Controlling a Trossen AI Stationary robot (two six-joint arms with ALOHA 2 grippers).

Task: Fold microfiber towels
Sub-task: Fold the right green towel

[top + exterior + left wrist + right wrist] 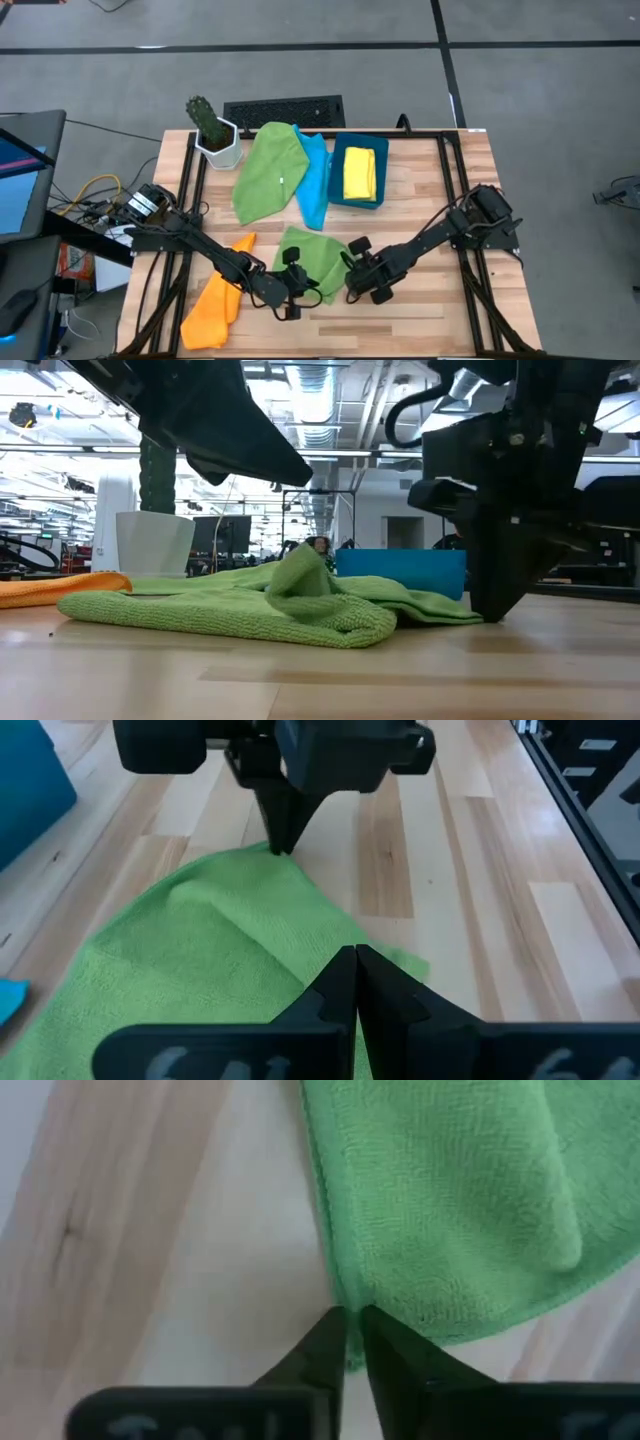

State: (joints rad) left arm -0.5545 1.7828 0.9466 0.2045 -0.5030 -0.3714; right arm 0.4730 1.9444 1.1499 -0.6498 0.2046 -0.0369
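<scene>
A small green towel point(308, 256) lies crumpled at the table's point(430, 310) near centre, long axis running 11 to 5 o'clock. The right gripper point(352, 284) pinches its 4 o'clock corner; the left gripper point(292, 290), fingers together, sits at its 7 o'clock edge. Bare wood lies toward 5 o'clock. Both arms reach inward, low.

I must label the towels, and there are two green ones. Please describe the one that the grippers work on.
Start at the blue bin, then come toward the table's front edge. That green towel lies crumpled between both grippers; the other green towel lies beside the potted cactus.
</scene>
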